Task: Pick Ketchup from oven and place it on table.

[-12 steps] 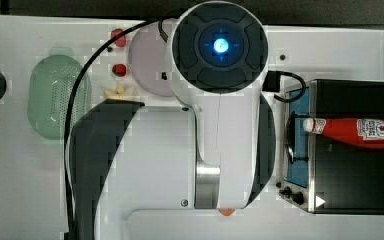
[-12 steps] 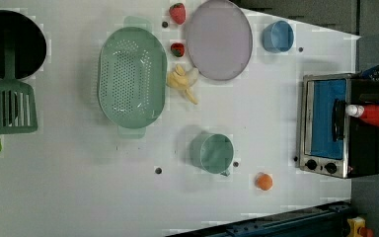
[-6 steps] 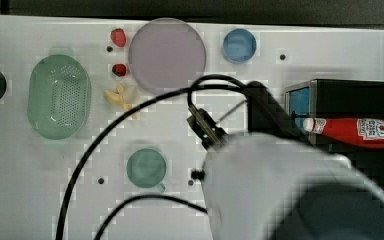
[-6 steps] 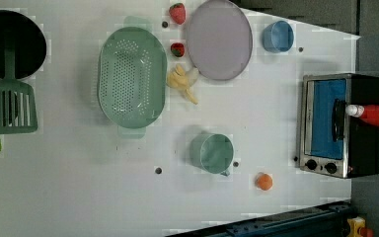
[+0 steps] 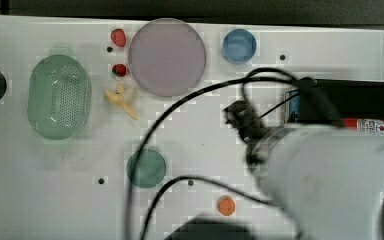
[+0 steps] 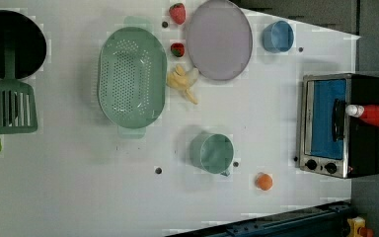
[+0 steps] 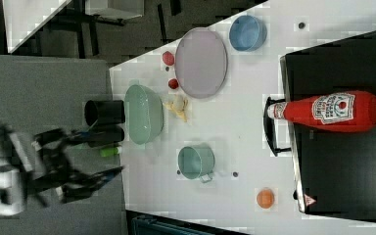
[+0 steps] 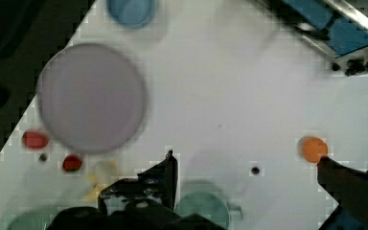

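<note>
Since the earlier frames your arm has swung off the plate area toward the oven (image 6: 343,124) side in the top view; ketchup (image 7: 330,111) hasn't budged. End effector (image 8: 247,165): fingers wide apart, nothing btwn them, hanging above bare surface (image 6: 79,187).

Ketchup lies on its side on the oven's black top, cap over the front edge above the door handle. Oven sits at the surface edge on the left view's right, glass door facing the rest of the items.

Other stuff, left view:
- purple plate (image 6: 219,39) and blue cup (image 6: 278,36) along the far edge
- 2 strawberries (image 6: 177,13) just beside the plate
- green colander (image 6: 131,75) w/ banana (image 6: 183,83) btwn it and the plate
- green mug (image 6: 211,153) mid-surface, small orange fruit (image 6: 263,181) near it, toward the oven

In the wrist view one finger tip sits just beside the orange fruit; it's too high up to be touching.
</note>
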Robot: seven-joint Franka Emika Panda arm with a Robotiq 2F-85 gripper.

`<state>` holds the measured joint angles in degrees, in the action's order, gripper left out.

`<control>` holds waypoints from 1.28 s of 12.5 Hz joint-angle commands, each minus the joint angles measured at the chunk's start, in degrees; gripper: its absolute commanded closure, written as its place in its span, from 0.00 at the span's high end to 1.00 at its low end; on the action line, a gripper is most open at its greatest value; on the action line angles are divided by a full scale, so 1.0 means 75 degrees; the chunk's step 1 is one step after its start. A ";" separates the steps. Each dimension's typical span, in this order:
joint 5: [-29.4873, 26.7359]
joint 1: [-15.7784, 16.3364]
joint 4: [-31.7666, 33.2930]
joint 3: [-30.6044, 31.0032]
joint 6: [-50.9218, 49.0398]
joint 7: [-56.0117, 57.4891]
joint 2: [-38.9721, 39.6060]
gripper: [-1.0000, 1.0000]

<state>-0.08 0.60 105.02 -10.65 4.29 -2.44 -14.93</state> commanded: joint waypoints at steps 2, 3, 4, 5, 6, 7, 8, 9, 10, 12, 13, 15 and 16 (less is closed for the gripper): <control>0.0018 -0.0286 0.0056 -0.1268 0.0908 0.0015 0.1006 1.00; 0.0018 -0.0294 0.0055 -0.1530 0.1156 0.0021 0.1197 1.00; 0.0017 -0.0306 0.0054 -0.1772 0.1449 0.0021 0.1393 1.00; 0.0018 -0.0321 0.0053 -0.2001 0.1790 0.0021 0.1596 1.00; 0.0017 -0.0344 0.0050 -0.2223 0.2192 0.0021 0.1816 1.00; 0.0017 -0.0371 0.0048 -0.2429 0.2594 0.0021 0.2054 1.00; 0.0017 -0.0394 0.0047 -0.2619 0.2929 0.0021 0.2301 1.00; 0.0017 -0.0407 0.0047 -0.2787 0.3168 0.0021 0.2547 1.00; 0.0015 -0.0431 0.0039 -0.2930 0.3297 0.0021 0.2795 1.00; -0.0107 -0.0516 0.0008 -0.3135 0.3383 0.0021 0.3279 1.00; -0.0313 -0.0595 -0.0022 -0.3199 0.3423 0.0020 0.3506 1.00; -0.0730 -0.0822 -0.0136 -0.3278 0.3680 0.0020 0.3958 1.00; -0.0781 -0.0932 -0.0205 -0.3278 0.3878 0.0020 0.4168 1.00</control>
<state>-5.53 -6.07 102.06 -35.64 34.05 -2.49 14.46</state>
